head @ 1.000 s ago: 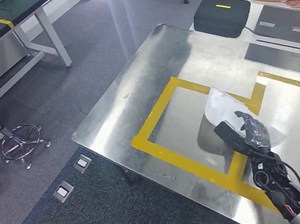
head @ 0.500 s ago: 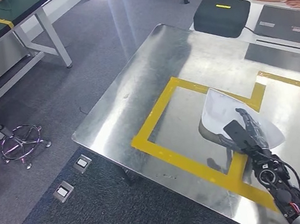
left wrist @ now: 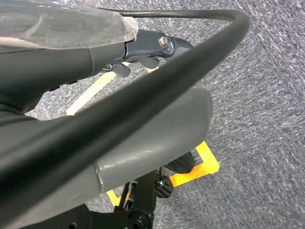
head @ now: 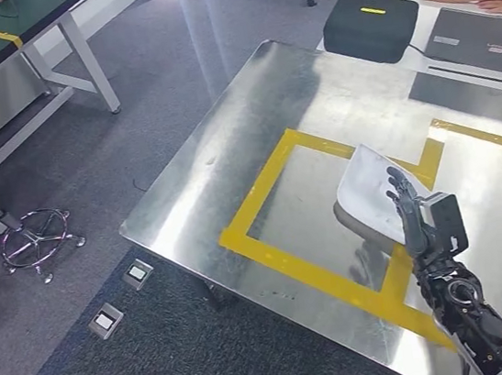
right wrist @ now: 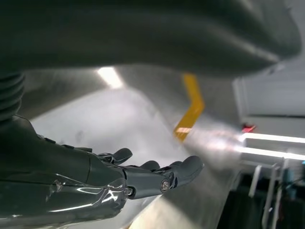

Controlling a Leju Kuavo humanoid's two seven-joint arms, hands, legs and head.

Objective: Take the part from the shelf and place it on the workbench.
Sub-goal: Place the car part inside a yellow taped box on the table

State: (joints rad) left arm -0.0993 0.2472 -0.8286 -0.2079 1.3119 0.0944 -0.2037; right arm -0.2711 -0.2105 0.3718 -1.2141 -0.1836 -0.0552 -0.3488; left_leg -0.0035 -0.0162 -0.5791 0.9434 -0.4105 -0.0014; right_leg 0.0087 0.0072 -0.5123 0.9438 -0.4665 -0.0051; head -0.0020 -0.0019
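I see the white curved part lying on the steel workbench, across the yellow tape corner. My right hand stands just beside its near-right edge, fingers spread and empty; the part lies forward-left of it.

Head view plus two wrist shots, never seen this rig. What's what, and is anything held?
It is a two-legged humanoid with two arms, each ending in a robot hand. The head view looks down from the robot's body onto a steel workbench marked with yellow tape. A white part lies on it, partly over the tape. The right robot hand is raised beside it, fingers apart, holding nothing; the right wrist camera shows those fingers spread over the bench. The left wrist camera looks down at grey carpet; how the left robot hand is set is unclear. A black case sits at the far edge.
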